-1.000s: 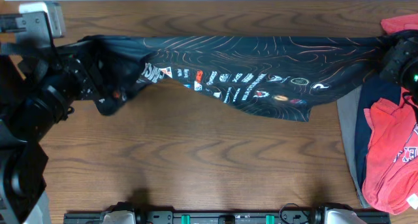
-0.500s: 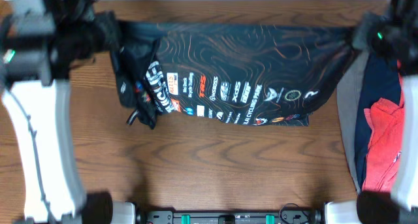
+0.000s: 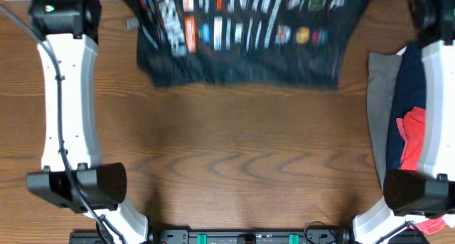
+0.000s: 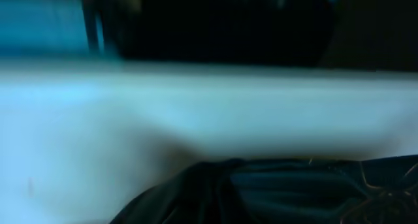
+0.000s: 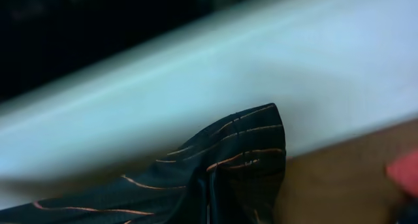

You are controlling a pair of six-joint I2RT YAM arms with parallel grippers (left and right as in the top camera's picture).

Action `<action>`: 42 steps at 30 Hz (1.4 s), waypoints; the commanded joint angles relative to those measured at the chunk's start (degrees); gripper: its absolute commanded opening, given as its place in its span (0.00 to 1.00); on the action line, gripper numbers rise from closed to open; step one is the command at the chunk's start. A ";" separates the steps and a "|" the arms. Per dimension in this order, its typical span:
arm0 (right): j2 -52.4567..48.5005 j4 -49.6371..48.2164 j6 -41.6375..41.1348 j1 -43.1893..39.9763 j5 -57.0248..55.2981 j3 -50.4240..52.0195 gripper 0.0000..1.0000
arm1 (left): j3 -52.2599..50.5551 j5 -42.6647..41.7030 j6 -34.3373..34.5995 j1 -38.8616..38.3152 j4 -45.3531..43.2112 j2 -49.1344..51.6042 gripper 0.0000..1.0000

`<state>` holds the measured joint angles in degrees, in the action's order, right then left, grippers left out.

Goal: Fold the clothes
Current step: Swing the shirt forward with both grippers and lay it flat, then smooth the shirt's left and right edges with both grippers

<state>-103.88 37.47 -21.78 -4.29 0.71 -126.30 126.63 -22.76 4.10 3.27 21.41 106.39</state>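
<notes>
White, orange logos on black jersey (image 3: 242, 52) blurred; nothing legible.

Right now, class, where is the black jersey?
In the overhead view, the black jersey is spread along the table's far edge, centred, with the garment pile to its right.

Our left arm (image 3: 65, 109) stands at 9 o'clock and our right arm (image 3: 430, 109) at 3 o'clock. Both white forearms stretch straight toward 12 o'clock, with the wrists held high at the far edge. Both grippers lie past the overhead view's top edge, their jaws closed, each pinching the jersey (image 5: 228, 165).
</notes>
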 commanded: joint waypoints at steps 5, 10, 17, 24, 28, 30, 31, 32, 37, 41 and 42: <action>2.27 12.72 2.29 -5.55 -10.40 -11.02 0.01 | 12.66 -4.98 0.85 4.24 10.86 -3.78 0.06; 1.40 32.15 4.09 -5.53 -10.43 -8.90 0.01 | 12.09 -9.22 -2.29 3.78 39.50 -3.61 0.06; -0.63 49.68 4.48 -5.55 -14.84 4.48 0.01 | 0.33 -9.14 -14.03 -0.15 66.71 -2.54 0.06; -0.61 50.16 2.69 -5.55 -15.52 25.40 0.01 | -23.50 -7.15 -16.11 -2.51 70.01 -2.54 0.06; -0.61 49.96 1.16 -5.55 -15.52 34.58 0.01 | -36.22 -6.99 -16.11 -2.62 69.35 -2.54 0.06; -0.61 49.96 0.46 -5.55 -15.52 38.45 0.01 | -41.79 -6.99 -16.11 -2.60 68.54 -2.54 0.06; -0.61 49.90 0.35 -5.55 -15.56 40.24 0.01 | -44.81 -6.99 -16.11 -2.62 67.69 -2.54 0.06; -0.61 49.70 0.35 -5.55 -15.56 41.40 0.01 | -47.15 -6.99 -16.11 -2.62 66.82 -2.54 0.06; -0.61 48.22 0.35 -5.55 -15.56 46.07 0.01 | -54.49 -7.02 -16.09 -2.60 64.17 -2.54 0.12; -0.61 47.15 0.33 -5.55 -15.54 47.34 0.01 | -55.17 -7.02 -16.06 -2.60 64.15 -2.56 0.25; -0.61 46.93 0.33 -5.55 -15.54 47.34 0.01 | -55.17 -7.02 -16.09 -2.60 64.13 -2.56 0.29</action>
<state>-104.95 84.90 -20.40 -9.10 -12.99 -79.31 71.57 -30.46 -11.51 0.36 85.41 103.85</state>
